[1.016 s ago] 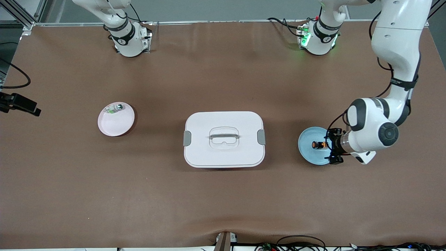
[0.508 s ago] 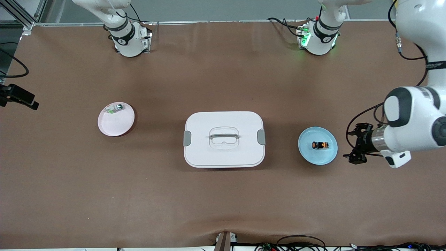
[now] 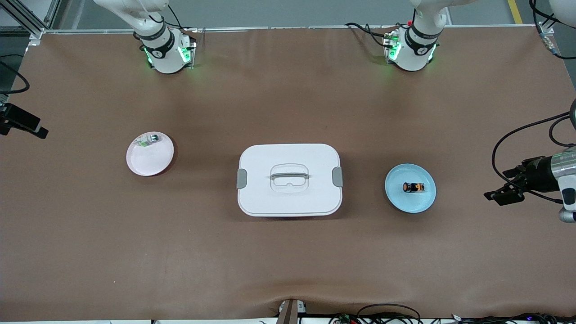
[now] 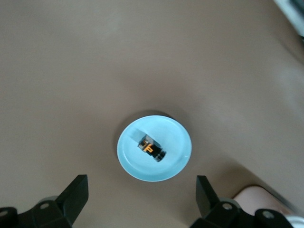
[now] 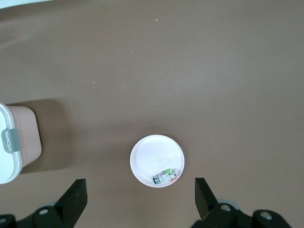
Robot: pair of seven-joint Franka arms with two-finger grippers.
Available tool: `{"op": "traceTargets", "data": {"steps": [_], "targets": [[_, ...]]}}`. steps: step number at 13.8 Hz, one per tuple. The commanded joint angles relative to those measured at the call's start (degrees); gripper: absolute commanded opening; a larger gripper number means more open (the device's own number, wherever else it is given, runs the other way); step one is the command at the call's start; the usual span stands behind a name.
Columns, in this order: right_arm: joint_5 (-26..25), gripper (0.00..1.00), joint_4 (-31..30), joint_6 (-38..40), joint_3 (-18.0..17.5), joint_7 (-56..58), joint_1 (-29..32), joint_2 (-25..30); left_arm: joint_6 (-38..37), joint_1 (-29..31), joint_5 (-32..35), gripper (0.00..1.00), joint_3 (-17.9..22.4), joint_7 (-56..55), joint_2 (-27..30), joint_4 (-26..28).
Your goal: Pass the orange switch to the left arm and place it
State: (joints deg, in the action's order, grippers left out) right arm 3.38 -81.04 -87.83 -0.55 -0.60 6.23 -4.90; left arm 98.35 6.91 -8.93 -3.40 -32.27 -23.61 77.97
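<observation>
The orange switch (image 3: 414, 187) lies on its side on a round blue plate (image 3: 404, 202), toward the left arm's end of the table. The white box (image 3: 289, 198) with grey clips stands in the middle. My left gripper (image 3: 507, 185) is open and empty, over bare table between the blue plate and the table's end. In the left wrist view the switch (image 4: 152, 148) and the plate (image 4: 135, 166) lie clear of the open gripper (image 4: 141, 199). My right gripper (image 5: 141, 202) is open and empty, high over the table by the pink plate (image 5: 147, 156); it shows at the left edge of the front view.
The pink plate (image 3: 150, 163) toward the right arm's end holds a small silver-and-green part (image 3: 148, 140). The box's edge with a grey clip shows in the right wrist view (image 5: 5, 159). My black right gripper juts in at that end. Cables lie along the table's front edge.
My left gripper has drawn back from the blue plate toward the table's end, open and empty. The switch stayed on the plate. Green lights have come on at the right arm's base.
</observation>
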Motion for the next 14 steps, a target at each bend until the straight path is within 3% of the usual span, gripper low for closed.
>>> {"op": "traceTargets", "data": {"steps": [1,7,10,12,14], "targets": [[-1.3,1.00,-2.2,0.6,-0.9,3.0,1.0,1.7,-1.1,-1.5,-0.1,1.00,-0.5,3.8,2.7,-1.2],[-1.4,1.00,-3.2,2.2,-0.9,2.3,0.8,2.0,1.8,-6.7,4.1,1.00,0.2,11.3,7.5,-0.6],[-1.4,1.00,-3.3,2.0,-0.9,2.2,0.7,2.1,1.8,-11.8,4.1,1.00,3.7,10.2,9.8,1.0],[-1.4,1.00,-3.7,1.8,-0.9,2.2,0.8,2.1,3.4,-16.0,4.1,1.00,8.0,10.7,12.6,5.4],[-1.5,1.00,-3.7,1.7,-0.9,2.1,0.9,2.1,7.4,-15.6,4.3,1.00,8.0,12.2,16.2,11.8]]}}
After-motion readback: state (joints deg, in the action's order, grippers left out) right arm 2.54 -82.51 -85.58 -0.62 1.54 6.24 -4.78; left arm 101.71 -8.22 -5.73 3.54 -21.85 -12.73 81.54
